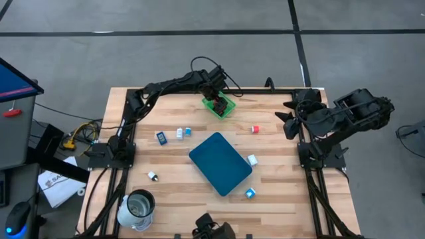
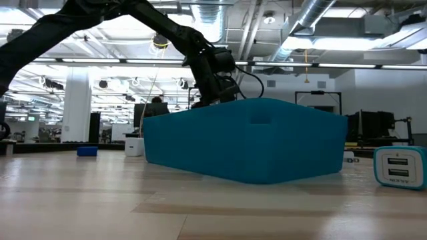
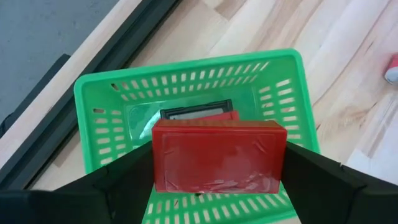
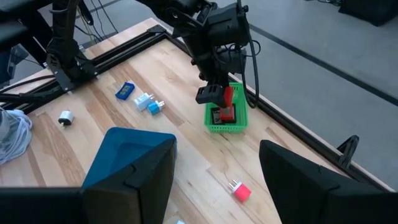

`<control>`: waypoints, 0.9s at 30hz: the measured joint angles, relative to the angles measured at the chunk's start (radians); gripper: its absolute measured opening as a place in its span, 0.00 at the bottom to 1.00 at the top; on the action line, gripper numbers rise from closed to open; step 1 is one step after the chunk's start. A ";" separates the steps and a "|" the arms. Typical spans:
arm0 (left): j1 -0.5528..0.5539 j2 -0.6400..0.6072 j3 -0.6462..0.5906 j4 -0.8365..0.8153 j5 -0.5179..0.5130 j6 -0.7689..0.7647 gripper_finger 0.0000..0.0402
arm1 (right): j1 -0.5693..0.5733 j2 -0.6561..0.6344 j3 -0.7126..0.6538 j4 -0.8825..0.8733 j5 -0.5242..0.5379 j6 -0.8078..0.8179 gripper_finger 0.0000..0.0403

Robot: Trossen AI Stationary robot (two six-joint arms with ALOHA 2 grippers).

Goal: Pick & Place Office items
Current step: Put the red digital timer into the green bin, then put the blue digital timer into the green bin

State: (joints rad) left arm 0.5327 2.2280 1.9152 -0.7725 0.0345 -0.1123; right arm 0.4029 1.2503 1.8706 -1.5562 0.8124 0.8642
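My left gripper (image 1: 216, 93) is over the small green mesh basket (image 3: 186, 81) at the table's far edge, shut on a red rectangle (image 3: 217, 155). A flat black rectangle (image 3: 196, 113) lies on the basket's floor. More small items lie loose on the table: blue and white pieces (image 1: 161, 137) (image 1: 184, 133), a red one (image 1: 255, 129), white-and-blue blocks (image 1: 252, 160) (image 1: 250, 193) and a small black-and-white one (image 1: 153, 176). My right gripper (image 4: 214, 186) waits open near the table's right far corner. My left gripper pinches the red rectangle between its two fingers (image 3: 127, 180), which press on its two short ends (image 3: 158, 158). The fingers come from above, pointing down. The rectangle is lifted clear above the basket's opening, as the right wrist view shows (image 4: 228, 99).
A large teal bin (image 1: 220, 162) lies in the middle of the table and fills the low view (image 2: 247, 143). A metal cup with a white cord (image 1: 136, 209) stands at the near left corner. Black frame rails (image 1: 126, 126) run along the table's sides.
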 joint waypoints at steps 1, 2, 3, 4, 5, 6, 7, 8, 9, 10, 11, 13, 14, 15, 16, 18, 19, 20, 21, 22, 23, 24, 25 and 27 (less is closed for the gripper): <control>0.000 0.000 0.000 0.006 0.000 0.000 0.79 | 0.003 0.000 0.000 0.001 0.001 0.000 0.56; 0.000 0.000 0.000 0.013 0.000 0.000 0.79 | 0.007 0.000 0.000 0.001 0.001 0.000 0.56; 0.000 0.000 0.000 0.017 0.000 0.000 0.79 | 0.010 0.000 0.000 0.001 0.001 0.000 0.56; 0.000 0.000 0.000 0.020 0.001 0.000 0.79 | 0.010 0.001 0.000 0.001 0.001 0.000 0.56; 0.000 0.000 0.000 0.021 0.001 0.000 0.79 | 0.010 0.001 0.000 0.001 0.000 0.000 0.56; 0.000 0.000 0.000 0.023 0.003 0.000 0.79 | 0.010 0.001 0.000 0.001 0.000 0.000 0.56; 0.000 0.000 0.000 0.030 0.009 0.001 0.78 | 0.010 0.001 0.000 0.001 0.000 0.000 0.56; 0.000 0.000 0.000 0.039 0.014 0.000 0.78 | 0.010 0.001 0.000 0.001 0.000 0.000 0.56; 0.000 0.000 0.000 0.047 0.016 0.000 0.77 | 0.010 0.001 0.000 0.001 0.000 0.000 0.56; 0.000 0.000 0.000 0.053 0.016 0.000 0.77 | 0.010 0.001 0.000 0.001 0.000 0.000 0.56; 0.000 0.000 0.000 0.058 0.016 0.000 0.77 | 0.010 0.001 0.000 0.001 0.000 0.000 0.56; 0.000 -0.001 0.000 0.063 0.016 -0.003 0.76 | 0.010 0.001 0.000 0.001 0.000 0.000 0.56; 0.003 -0.006 0.000 0.059 0.016 -0.005 0.76 | 0.010 0.001 0.000 0.001 0.000 0.000 0.56; 0.004 -0.011 0.000 0.054 0.016 -0.005 0.76 | 0.010 0.001 0.000 0.001 0.000 0.000 0.56; 0.004 -0.016 0.000 0.058 0.015 -0.005 0.75 | 0.012 0.001 0.000 0.001 0.000 0.000 0.56; 0.008 -0.033 0.000 0.033 0.015 -0.003 0.75 | 0.020 0.001 0.000 0.001 0.000 0.000 0.56; 0.008 -0.043 0.000 0.018 0.019 0.002 0.75 | 0.023 0.001 0.000 0.001 0.001 0.001 0.56; 0.008 -0.056 0.000 -0.005 0.033 0.009 0.75 | 0.026 0.001 0.000 0.001 0.001 0.001 0.56; 0.008 -0.070 0.000 -0.038 0.051 0.027 0.75 | 0.030 0.001 0.000 0.000 0.001 0.004 0.56; 0.004 -0.086 0.000 -0.063 0.070 0.042 0.75 | 0.035 0.001 0.000 0.000 0.002 0.010 0.56; 0.000 -0.102 0.000 -0.095 0.083 0.061 0.75 | 0.040 0.001 0.000 -0.002 0.006 0.018 0.56; -0.008 -0.115 0.001 -0.134 0.087 0.086 0.75 | 0.045 0.001 0.000 -0.005 0.016 0.024 0.56; -0.018 -0.130 0.001 -0.176 0.089 0.110 0.75 | 0.052 0.001 0.000 -0.004 0.029 0.027 0.56; -0.037 -0.164 -0.020 -0.246 0.093 0.150 0.75 | 0.063 0.001 0.000 -0.005 0.050 0.032 0.56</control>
State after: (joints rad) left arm 0.4954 2.0637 1.8947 -1.0190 0.1275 0.0381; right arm 0.4663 1.2510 1.8709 -1.5607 0.8621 0.8960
